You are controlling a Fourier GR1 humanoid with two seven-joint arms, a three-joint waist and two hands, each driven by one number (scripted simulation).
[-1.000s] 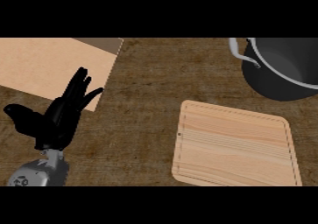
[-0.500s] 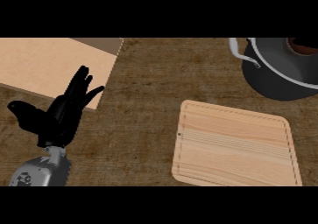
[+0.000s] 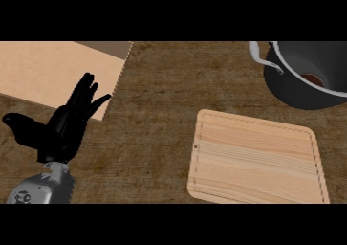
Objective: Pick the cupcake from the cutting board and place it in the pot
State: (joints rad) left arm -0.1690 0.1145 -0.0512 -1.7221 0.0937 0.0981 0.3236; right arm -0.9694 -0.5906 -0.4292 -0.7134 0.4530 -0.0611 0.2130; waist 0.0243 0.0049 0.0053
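One cupcake (image 3: 313, 78), light, soft and crushable, best held low round its base, already lies in the pot (image 3: 303, 91), off the board (image 3: 255, 158), while the left hand (image 3: 59, 131) rests open.

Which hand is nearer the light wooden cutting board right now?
Left. The left hand rests open, to the left of the light wooden cutting board, clear of it. The right hand is not in view.

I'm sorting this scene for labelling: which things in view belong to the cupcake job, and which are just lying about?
Job:
cutting board, nothing on it
pot, with something brown, likely the cupcake, inside

Lying about:
pale slab at upper left
left hand, open and resting over the counter
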